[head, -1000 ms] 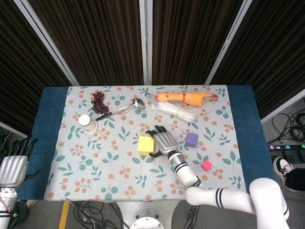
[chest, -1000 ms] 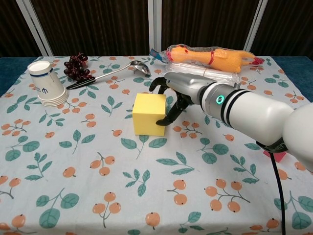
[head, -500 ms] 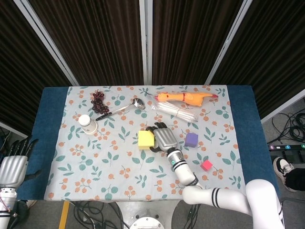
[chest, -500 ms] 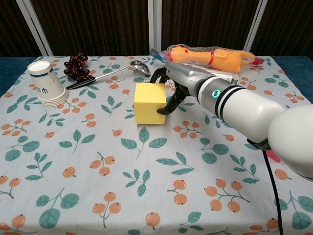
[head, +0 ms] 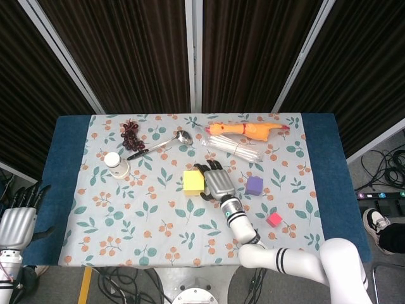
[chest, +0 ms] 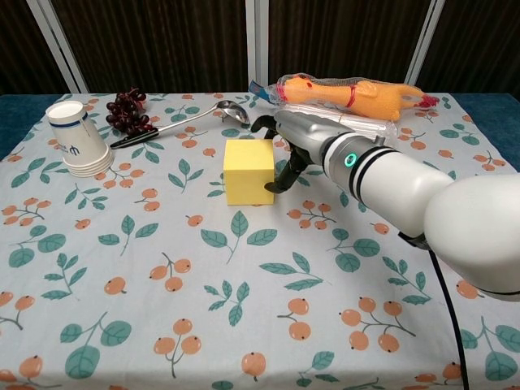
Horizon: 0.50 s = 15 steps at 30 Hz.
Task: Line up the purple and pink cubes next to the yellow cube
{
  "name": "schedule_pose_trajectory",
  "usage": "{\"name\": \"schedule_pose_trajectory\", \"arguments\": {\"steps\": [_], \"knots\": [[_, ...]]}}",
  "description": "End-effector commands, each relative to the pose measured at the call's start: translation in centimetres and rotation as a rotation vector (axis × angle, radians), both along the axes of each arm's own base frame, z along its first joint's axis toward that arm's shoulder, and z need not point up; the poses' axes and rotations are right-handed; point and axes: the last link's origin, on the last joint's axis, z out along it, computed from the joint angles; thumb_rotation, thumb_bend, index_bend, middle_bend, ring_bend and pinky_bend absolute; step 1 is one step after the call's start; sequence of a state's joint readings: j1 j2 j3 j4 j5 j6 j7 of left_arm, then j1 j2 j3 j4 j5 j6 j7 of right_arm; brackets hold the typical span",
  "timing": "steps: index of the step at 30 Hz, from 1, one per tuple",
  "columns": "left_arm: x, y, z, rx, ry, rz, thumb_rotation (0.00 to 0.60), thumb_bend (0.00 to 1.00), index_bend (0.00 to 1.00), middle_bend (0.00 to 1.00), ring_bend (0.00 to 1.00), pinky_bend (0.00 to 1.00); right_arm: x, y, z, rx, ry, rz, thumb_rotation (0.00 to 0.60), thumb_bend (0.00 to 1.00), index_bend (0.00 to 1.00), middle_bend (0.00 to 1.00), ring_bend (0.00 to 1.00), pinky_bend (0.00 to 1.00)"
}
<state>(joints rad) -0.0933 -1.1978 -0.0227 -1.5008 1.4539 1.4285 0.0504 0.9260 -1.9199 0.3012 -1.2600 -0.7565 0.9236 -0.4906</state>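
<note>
A matt cloth (chest: 122,268) printed with leaves and orange berries is spread over the worktop. The yellow cube (chest: 249,171) looks matt and smooth. The right hand (chest: 296,138) is cased in brushed silvery metal, its arm (chest: 422,203) in glossy white plastic. The spoon (chest: 183,123) is polished metal; the cups (chest: 77,138) look like paper.

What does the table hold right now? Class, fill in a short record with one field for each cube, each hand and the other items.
yellow cube: on the cloth, right hand against its right side
purple cube: on the cloth, right of that hand, apart from it
pink cube: nearer the front edge, alone
left hand: off the table's left end, fingers apart, holding nothing
other items: grapes, ladle, paper cups, rubber chicken
</note>
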Motion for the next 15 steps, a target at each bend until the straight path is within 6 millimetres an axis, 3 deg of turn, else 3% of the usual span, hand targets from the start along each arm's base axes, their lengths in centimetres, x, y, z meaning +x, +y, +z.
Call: {"name": "schedule_pose_trajectory", "arguments": {"steps": [1, 7, 11, 15], "knots": [[0.1, 0.0, 0.0, 0.004, 0.000, -0.003, 0.600, 0.00, 0.15, 0.12, 0.10, 0.09, -0.2, 0.1, 0.3, 0.004, 0.005, 0.002, 0.599, 0.15, 0.03, 0.11, 0.00, 0.00], [0.2, 0.1, 0.2, 0.013, -0.002, -0.013, 0.600, 0.00, 0.15, 0.13, 0.10, 0.09, -0.8, 0.3, 2.8, -0.030, -0.005, 0.016, 0.599, 0.15, 0.00, 0.05, 0.00, 0.00], [0.2, 0.1, 0.1, 0.011, -0.006, -0.013, 0.600, 0.00, 0.15, 0.13, 0.10, 0.09, -3.8, 0.1, 6.3, -0.104, 0.045, -0.019, 0.600, 0.15, 0.01, 0.06, 0.00, 0.00], [0.5, 0.3, -0.1, 0.010, -0.014, -0.026, 0.600, 0.00, 0.15, 0.13, 0.10, 0.09, -7.0, 0.6, 9.0, -0.136, 0.092, -0.081, 0.600, 0.15, 0.10, 0.07, 0.00, 0.00]]}}
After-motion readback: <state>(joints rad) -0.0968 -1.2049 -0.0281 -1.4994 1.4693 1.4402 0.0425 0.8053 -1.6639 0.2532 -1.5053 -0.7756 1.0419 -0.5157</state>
